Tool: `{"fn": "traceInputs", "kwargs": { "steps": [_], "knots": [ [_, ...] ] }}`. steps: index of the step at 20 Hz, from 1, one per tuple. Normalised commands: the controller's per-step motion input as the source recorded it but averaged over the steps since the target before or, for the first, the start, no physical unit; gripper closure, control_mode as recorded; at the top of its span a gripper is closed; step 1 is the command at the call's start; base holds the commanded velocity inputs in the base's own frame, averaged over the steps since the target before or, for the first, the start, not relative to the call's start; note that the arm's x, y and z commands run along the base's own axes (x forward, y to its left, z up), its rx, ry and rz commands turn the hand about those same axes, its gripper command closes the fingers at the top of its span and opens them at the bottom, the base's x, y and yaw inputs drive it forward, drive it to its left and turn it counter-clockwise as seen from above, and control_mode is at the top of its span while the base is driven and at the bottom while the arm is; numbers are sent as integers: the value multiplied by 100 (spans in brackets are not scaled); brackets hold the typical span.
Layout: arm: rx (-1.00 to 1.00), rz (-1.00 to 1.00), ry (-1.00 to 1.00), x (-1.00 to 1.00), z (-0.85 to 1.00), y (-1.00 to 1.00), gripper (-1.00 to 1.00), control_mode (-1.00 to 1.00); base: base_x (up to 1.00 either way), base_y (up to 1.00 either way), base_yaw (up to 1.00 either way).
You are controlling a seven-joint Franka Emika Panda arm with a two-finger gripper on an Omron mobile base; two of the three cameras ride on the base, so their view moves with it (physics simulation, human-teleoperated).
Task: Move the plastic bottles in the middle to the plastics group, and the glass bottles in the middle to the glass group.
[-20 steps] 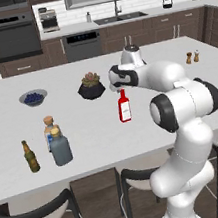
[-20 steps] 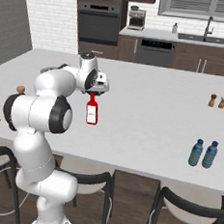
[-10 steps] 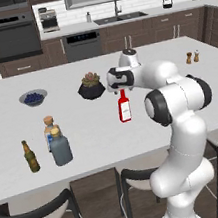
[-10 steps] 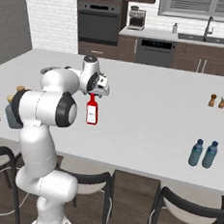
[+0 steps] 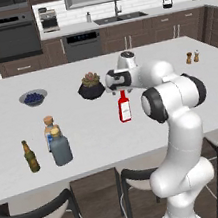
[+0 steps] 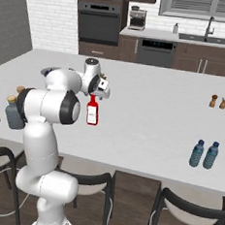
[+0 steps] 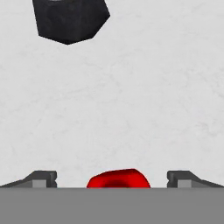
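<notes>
- The slim red bottle (image 5: pixel 125 109) stands upright near the middle of the white island counter (image 5: pixel 84 130), just in front of the dark potted plant (image 5: pixel 91 86); it is the one glass bottle not yet sorted, so grasping it looks like the step in hand.
- The gripper (image 7: pixel 112 178) sits right above the bottle's neck; in the hand view the red top (image 7: pixel 118 179) lies between the two dark finger tips (image 7: pixel 40 178), with bare counter on each side of it; the jaws stand wide and hold nothing.
- To do this well, I judge the hand should come straight down so the fingers pass the thin neck evenly; the red top looks roughly centred, perhaps a touch toward one finger, so a small correction before closing would help.
- A slim bottle tips easily; closing low on the neck or on the shoulder, rather than at the very tip, should give a steadier hold; the lift should be vertical and clear of the potted plant.
- The glass group waits at the robot's left end of the counter: the brown beer bottle (image 5: pixel 30 156), the clear square bottle (image 5: pixel 49 129) and the dark-grey bottle (image 5: pixel 60 147) standing close together; setting the red one down just beside them, not against them, avoids knocking any over.
- The two blue bottles (image 6: pixel 204 153) stand close together at the other end.
</notes>
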Motion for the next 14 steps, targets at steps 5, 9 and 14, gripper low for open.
{"fn": "traceInputs", "kwargs": {
  "steps": [5, 9, 14],
  "knots": [
    [1, -5, 0, 7, -16, 0, 100, -100, 0, 0, 0],
    [3, -3, 0, 1, -11, 0, 100, -100, 0, 0, 0],
    [1, -5, 0, 0, -8, 0, 100, -100, 0, 0, 0]
  ]
}}
